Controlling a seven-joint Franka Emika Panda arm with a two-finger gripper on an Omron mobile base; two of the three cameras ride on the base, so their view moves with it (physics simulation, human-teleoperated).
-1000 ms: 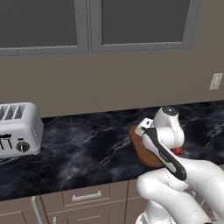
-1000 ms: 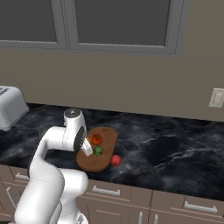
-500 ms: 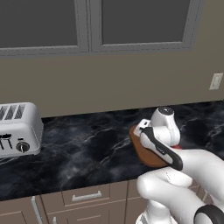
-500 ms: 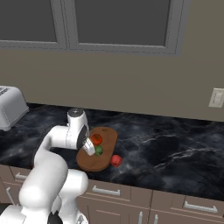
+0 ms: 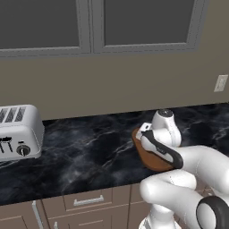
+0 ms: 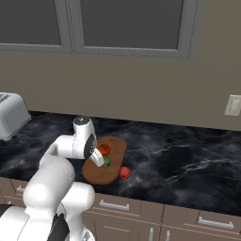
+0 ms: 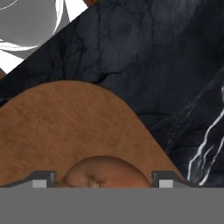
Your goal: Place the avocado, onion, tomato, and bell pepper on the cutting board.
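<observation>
Two dark fingertips (image 7: 43, 179) stood spread either side of the onion (image 7: 107, 173), which we saw lying between them on the cutting board (image 7: 65, 127). We read no writing anywhere. Our gripper (image 6: 100, 159) hung over the board's near half, whose long axis ran away toward the wall, avocado (image 6: 107, 162) alongside. Bare black counter (image 6: 188, 164) stretched rightward; a toaster (image 5: 18, 132) stood far left.

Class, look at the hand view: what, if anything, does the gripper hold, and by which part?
The onion sits between the finger tips over the cutting board, flanked on its two sides; whether they actually clamp it cannot be told.
</observation>
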